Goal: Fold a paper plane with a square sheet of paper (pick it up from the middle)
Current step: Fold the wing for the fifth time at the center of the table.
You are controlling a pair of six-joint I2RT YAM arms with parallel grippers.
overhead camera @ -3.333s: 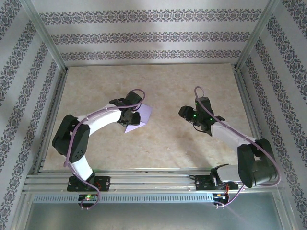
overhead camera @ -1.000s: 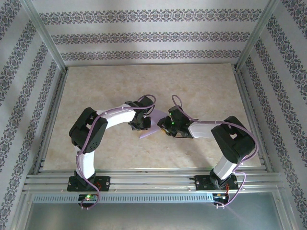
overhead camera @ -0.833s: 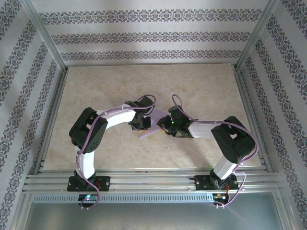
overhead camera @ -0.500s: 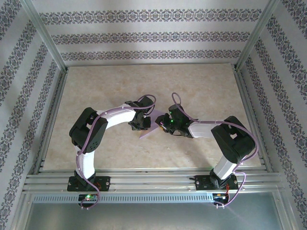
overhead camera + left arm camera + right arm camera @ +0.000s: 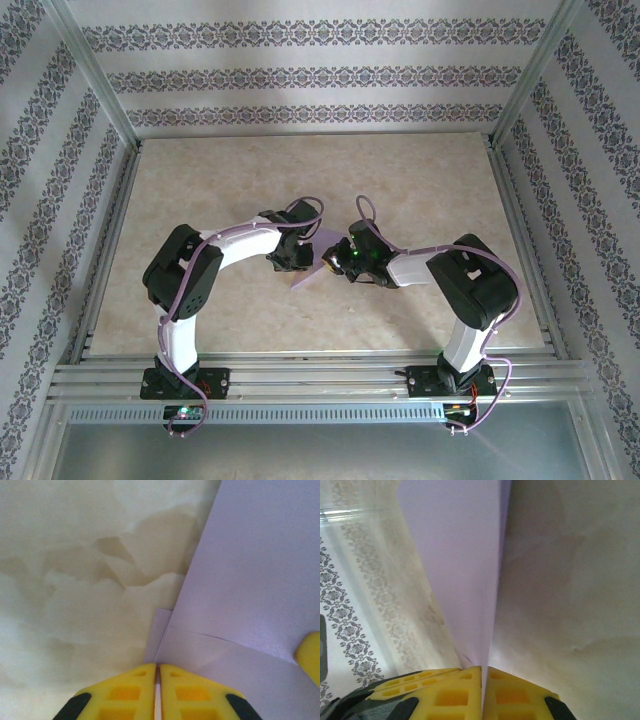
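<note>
Two claws, left gripper (image 5: 158, 669) and right gripper (image 5: 482, 670), each clamp shut on the folded lavender paper (image 5: 250, 580).

Table (image 5: 400, 170) — pale beige, marbled top — edged by aluminium rails (image 5: 300, 375) along its near side.

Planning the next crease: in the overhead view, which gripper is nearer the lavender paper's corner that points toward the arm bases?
Left. The left gripper is shut on the paper just above that corner. The right gripper pinches the paper's right edge, farther from it.
</note>
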